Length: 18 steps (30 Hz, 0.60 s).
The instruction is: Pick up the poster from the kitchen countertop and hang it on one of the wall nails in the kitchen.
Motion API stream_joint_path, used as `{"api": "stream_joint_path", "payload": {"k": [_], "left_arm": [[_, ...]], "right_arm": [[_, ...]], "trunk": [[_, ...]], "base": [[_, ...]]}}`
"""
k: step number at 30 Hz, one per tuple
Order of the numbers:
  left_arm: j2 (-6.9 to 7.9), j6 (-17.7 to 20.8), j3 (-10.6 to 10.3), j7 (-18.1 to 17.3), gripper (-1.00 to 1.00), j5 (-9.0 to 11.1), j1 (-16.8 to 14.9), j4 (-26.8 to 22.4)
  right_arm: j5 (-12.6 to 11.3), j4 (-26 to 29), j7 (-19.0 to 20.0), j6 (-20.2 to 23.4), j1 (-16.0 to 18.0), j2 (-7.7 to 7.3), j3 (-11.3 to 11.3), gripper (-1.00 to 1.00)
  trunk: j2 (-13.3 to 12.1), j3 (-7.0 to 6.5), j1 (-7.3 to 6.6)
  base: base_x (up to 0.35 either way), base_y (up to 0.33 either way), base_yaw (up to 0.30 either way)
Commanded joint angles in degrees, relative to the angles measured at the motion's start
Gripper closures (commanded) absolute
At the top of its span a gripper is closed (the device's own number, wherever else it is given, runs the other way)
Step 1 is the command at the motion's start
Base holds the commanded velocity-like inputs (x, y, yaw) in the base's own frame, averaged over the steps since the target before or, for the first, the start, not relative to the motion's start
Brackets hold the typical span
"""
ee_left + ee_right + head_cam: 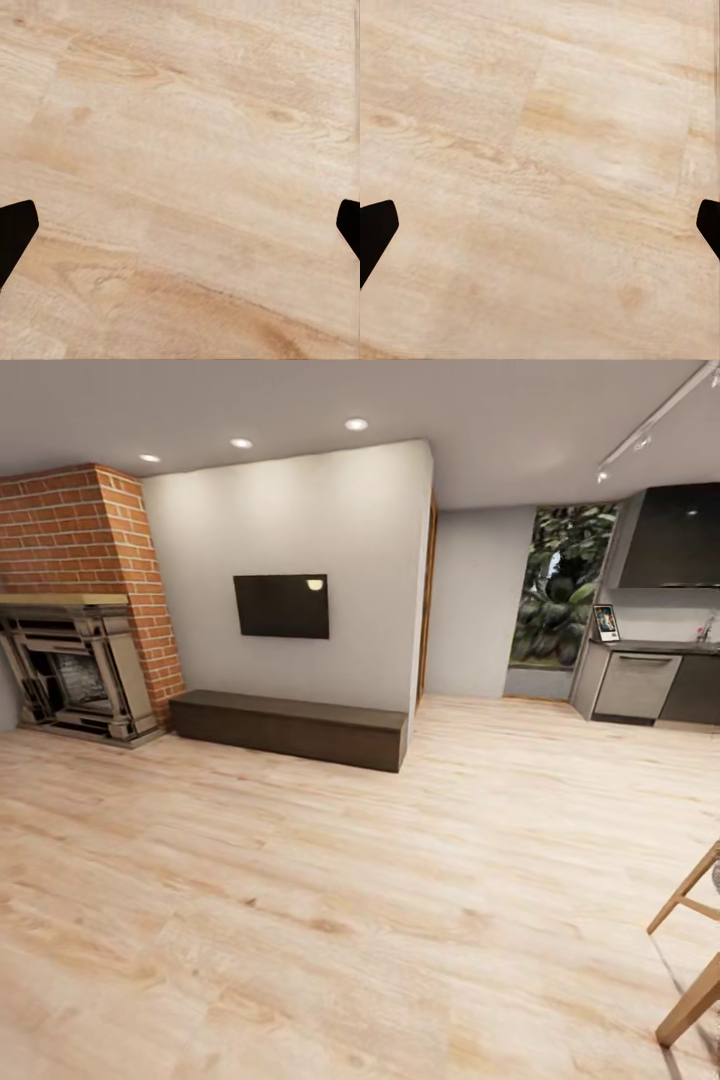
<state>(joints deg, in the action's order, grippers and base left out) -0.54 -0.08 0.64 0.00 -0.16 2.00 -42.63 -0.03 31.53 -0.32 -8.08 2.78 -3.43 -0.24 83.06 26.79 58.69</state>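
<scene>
Head view: the robot was way out on the wood floor of the living area, with a brick fireplace, a wall TV and a low dark bench off to the side. The poster was far across the room, standing upright on the kitchen counter at its window end, well out of reach.

Left wrist view: the left gripper had its jaws spread wide, with nothing but floorboards between them.

Right wrist view: same deal, the right gripper was spread wide over bare floor.

My guess is the framed poster's light and stiff but probably slick, so pinching the frame edge beats touching the face. Long drive needed first.
</scene>
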Motion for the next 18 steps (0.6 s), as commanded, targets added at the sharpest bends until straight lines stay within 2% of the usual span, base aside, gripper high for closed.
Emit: {"api": "stream_joint_path", "payload": {"k": [1,18], "left_arm": [[-0.01,0.0,0.1,0.0,-1.00,0.0,0.0,-0.1],[0.01,0.0,0.1,0.0,-1.00,0.0,0.0,-0.1]], "right_arm": [[0.0,0.0,0.0,-0.2,0.0,0.01,0.0,-1.00],[-0.1,-0.1,-0.1,-0.2,0.0,0.03,-0.1,-1.00]], "trunk": [[0.0,0.05,0.04],[0.0,0.05,0.04]], "base": [[0.336,0.000,-0.232],[0.335,-0.015,-0.291]]}}
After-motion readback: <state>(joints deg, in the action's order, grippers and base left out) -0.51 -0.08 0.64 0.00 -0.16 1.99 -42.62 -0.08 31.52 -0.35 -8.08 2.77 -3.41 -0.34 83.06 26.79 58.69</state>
